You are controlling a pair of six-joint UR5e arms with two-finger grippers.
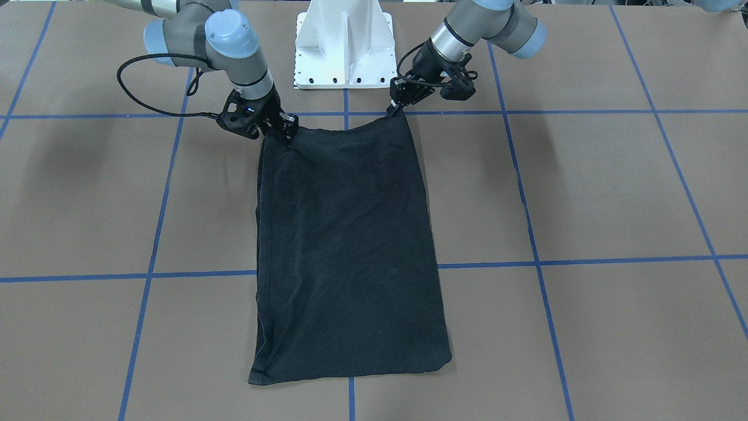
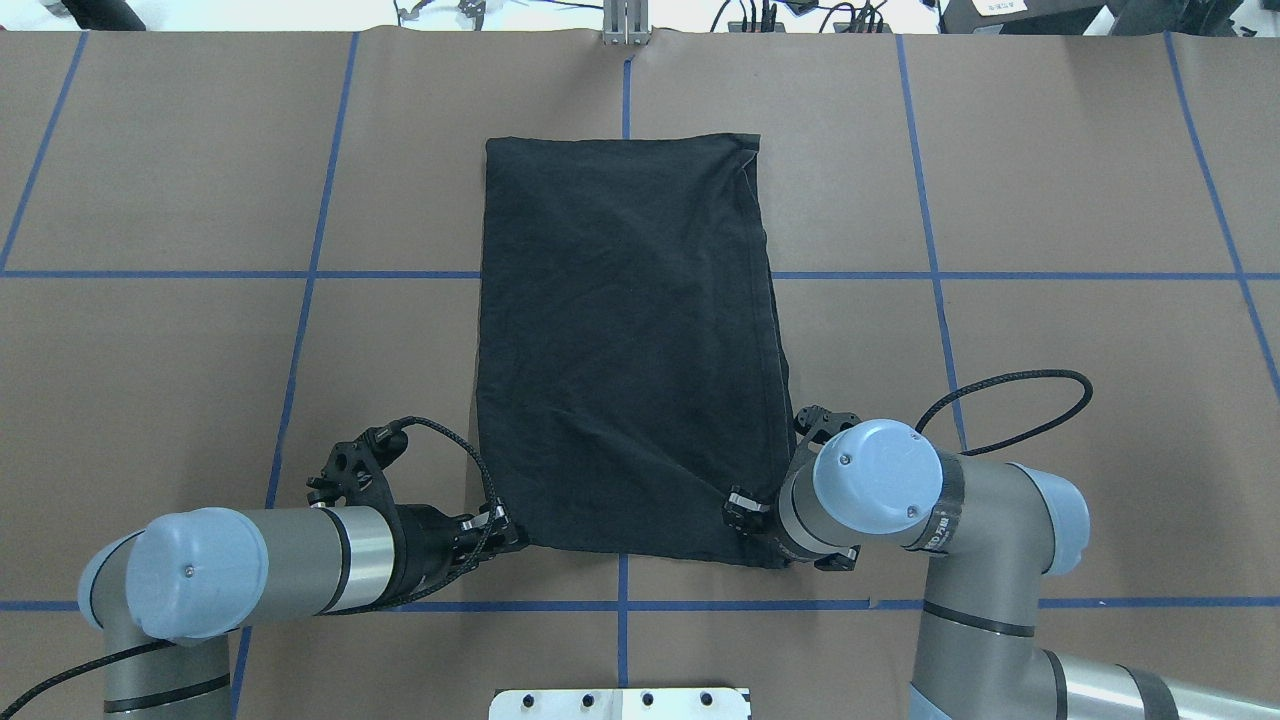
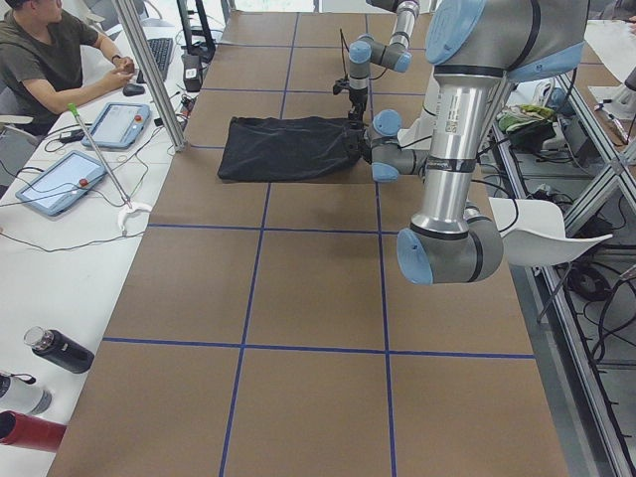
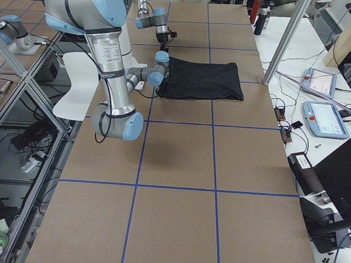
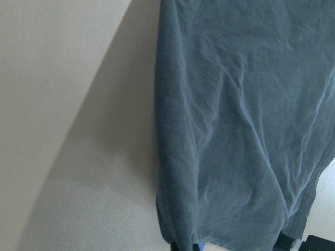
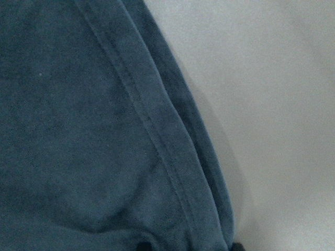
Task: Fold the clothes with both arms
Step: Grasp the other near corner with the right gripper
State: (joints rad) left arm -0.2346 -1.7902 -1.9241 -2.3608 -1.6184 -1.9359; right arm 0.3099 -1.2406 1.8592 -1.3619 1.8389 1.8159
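The black T-shirt (image 2: pixel 625 340) lies folded into a long, narrow rectangle at the middle of the overhead view. It runs from near the frame's top edge down towards the bottom, plain black side up with no print showing. A hemmed edge runs along its right side in that view.

The left gripper (image 2: pixel 505 530) sits at the cloth's lower-left corner, closed on it. In the front-facing view that corner is drawn up into a small peak at the gripper. The left wrist view shows the fabric hanging slightly clear of the surface, with a shadow beside it. The right gripper (image 2: pixel 745 510) is closing on the lower-right corner, where creases fan out.

Both arms reach in from the bottom of the overhead view. The brown surface (image 2: pixel 200 400) is marked with a grid of blue tape lines. A white pedestal base (image 1: pixel 345 47) stands at top centre of the front-facing view. In the left side view a seated person (image 3: pixel 45 55) is at the upper left, with two tablets (image 3: pixel 60 179) just below.
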